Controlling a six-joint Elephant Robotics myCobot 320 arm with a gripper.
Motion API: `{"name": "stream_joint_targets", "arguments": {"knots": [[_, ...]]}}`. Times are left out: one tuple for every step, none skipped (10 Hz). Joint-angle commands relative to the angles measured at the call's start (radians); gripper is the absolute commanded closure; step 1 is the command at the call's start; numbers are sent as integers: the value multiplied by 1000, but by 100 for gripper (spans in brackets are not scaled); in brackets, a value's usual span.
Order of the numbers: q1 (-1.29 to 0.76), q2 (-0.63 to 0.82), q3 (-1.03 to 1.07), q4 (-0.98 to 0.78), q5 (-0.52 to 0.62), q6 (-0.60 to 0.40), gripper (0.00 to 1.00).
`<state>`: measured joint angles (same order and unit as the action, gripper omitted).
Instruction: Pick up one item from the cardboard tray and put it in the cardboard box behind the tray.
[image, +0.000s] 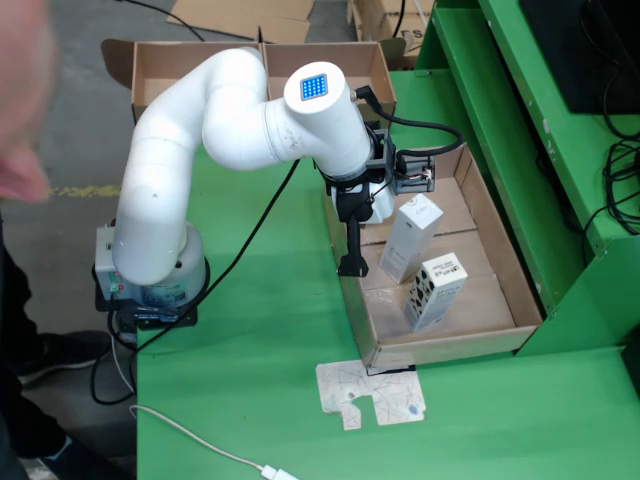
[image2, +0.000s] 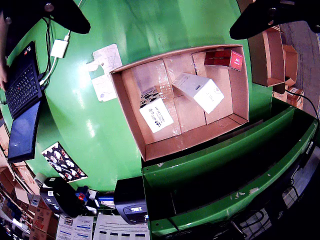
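Observation:
The cardboard tray (image: 520, 290) lies on the green table, and two white cartons stand in it. One is plain (image: 411, 238); the other carries black marks (image: 434, 291). From above, the wrist view shows the tray (image2: 131, 117) holding the patterned carton (image2: 156, 114), the plain white carton (image2: 202, 91) and a red box (image2: 224, 58) in the far corner. My gripper (image: 353, 262) hangs over the tray's left edge beside the plain carton. Its fingers (image2: 65, 15) sit wide apart at the top corners of the wrist view, so it is open and holds nothing. The open cardboard box (image: 170, 65) sits behind the arm.
A blurred hand (image: 20, 110) reaches in at the upper left. A printed paper sheet (image: 370, 395) lies before the tray. Green shelving (image: 560, 150) walls the right side. A laptop (image2: 22, 85) sits at the table's edge in the wrist view. More cartons (image2: 272, 55) stand beyond.

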<state>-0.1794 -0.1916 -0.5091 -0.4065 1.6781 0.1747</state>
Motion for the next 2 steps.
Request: {"name": "stream_joint_targets", "arguments": {"knots": [[5,19,24,10,-5,-2,0],[5,19,24,10,-5,-2,0]]}}
